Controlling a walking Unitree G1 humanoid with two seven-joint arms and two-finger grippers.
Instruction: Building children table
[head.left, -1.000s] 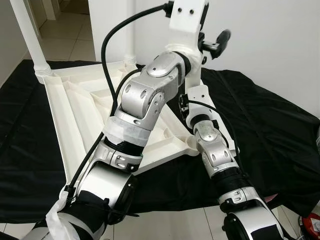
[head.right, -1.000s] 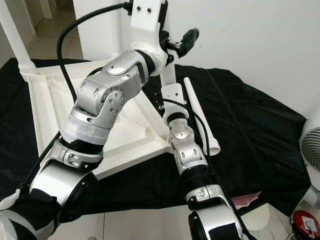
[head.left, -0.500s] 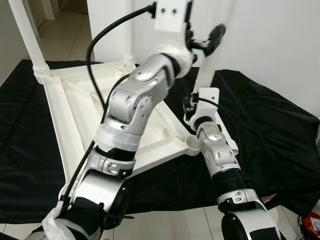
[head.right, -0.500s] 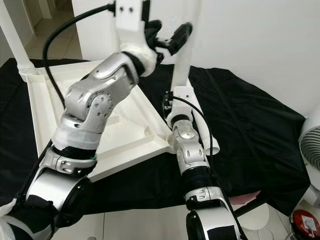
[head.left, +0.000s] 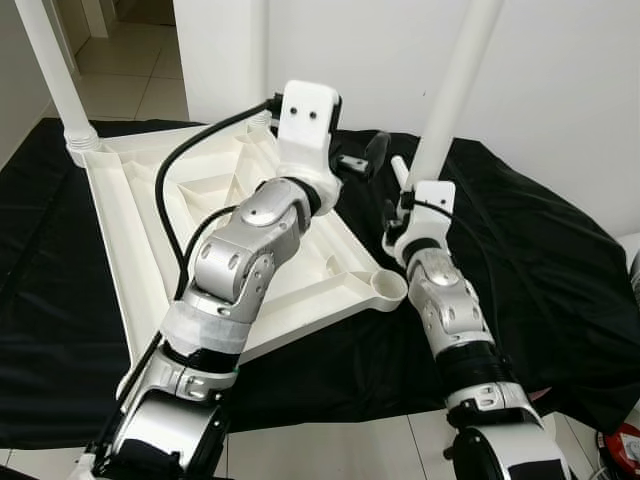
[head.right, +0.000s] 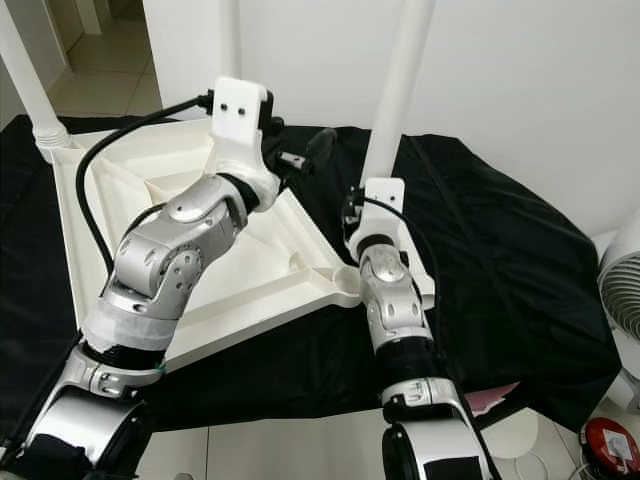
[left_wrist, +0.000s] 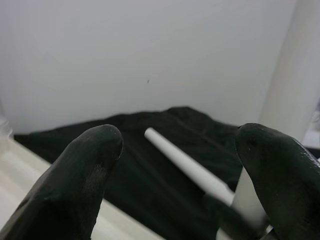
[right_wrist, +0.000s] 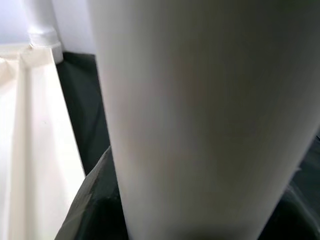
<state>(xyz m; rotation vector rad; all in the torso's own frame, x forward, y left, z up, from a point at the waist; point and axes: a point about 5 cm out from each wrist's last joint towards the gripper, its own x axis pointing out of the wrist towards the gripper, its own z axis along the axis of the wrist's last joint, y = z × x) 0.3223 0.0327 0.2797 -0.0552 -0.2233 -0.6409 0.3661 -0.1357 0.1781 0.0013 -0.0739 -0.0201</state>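
White plastic leg (head.left: 455, 85) is standing clamped in our right gripper (head.left: 415, 195); left gripper (left_wrist: 185, 175) is gaping empty; next we are seating it into the corner socket (head.left: 385, 287).

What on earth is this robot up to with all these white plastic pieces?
It is putting together a small table. The white tabletop lies upside down on a black cloth. The right tool holds a white leg upright, near the empty corner socket. The left tool hovers open beside it. Two legs already stand in the far corners, and another leg lies on the cloth.
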